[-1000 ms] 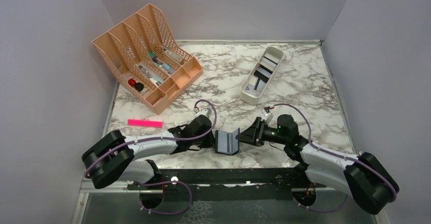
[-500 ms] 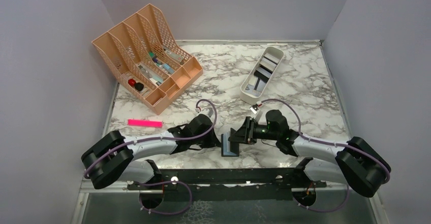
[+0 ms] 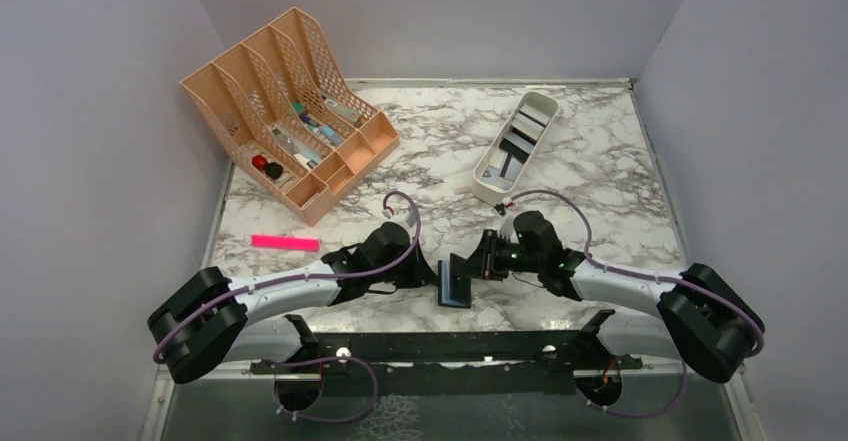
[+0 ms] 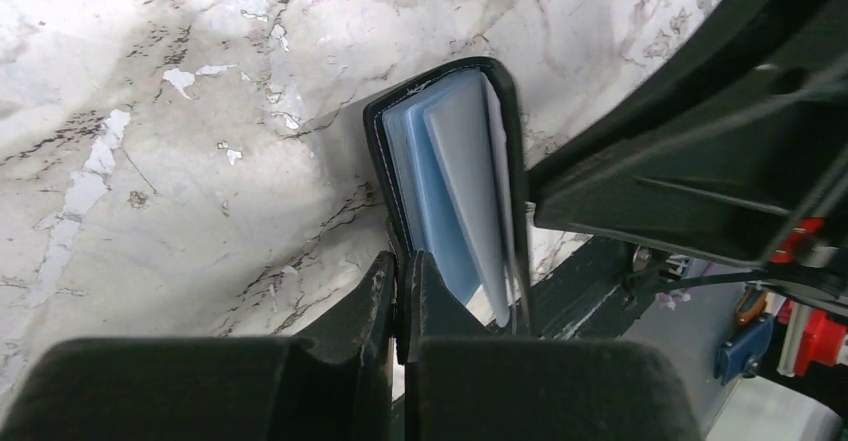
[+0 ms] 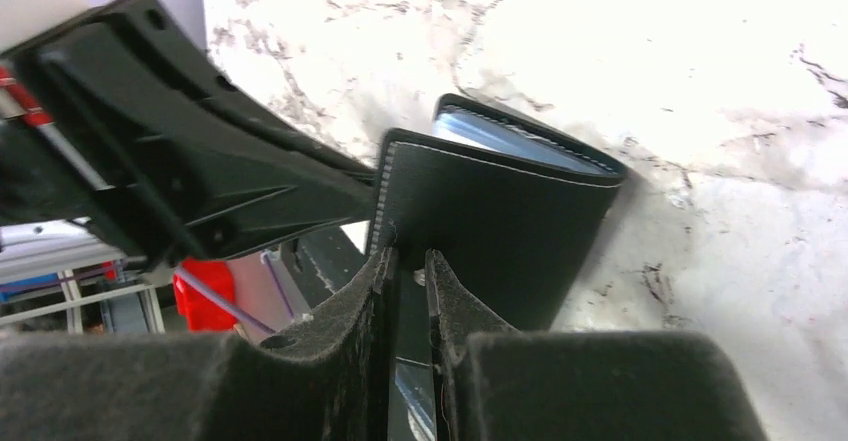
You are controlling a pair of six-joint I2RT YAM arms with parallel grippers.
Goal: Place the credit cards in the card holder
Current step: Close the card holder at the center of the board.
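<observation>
While the cards (image 3: 516, 142) lie in the white tray (image 3: 497, 193) at the back right of the table (image 3: 420, 151), none of them is in the holder (image 3: 452, 283), which stands on edge near the front, well apart from the tray and between the two arms. It is folded to a narrow V, with pale blue sleeves (image 4: 450, 181) showing inside.

The left gripper (image 4: 402, 261) has its fingers pressed tight on the edge of one black flap. The right gripper (image 5: 408, 256) has its fingers drawn close around the lower edge of the other flap, with only a thin slit between them; they appear to pinch it, though I would not call that hold firm.

The step in hand looks like folding the holder shut. To do it well, the right fingers should seat fully on the flap alone, without catching a sleeve. Then the right arm should ease its flap over toward the left one, keeping the spine low against the marble so the holder neither twists nor slips out. A hard tug could pull a flap free or strain the fold. Once it is shut, one gripper has to let go, so the other needs a hold that keeps the holder steady alone.
</observation>
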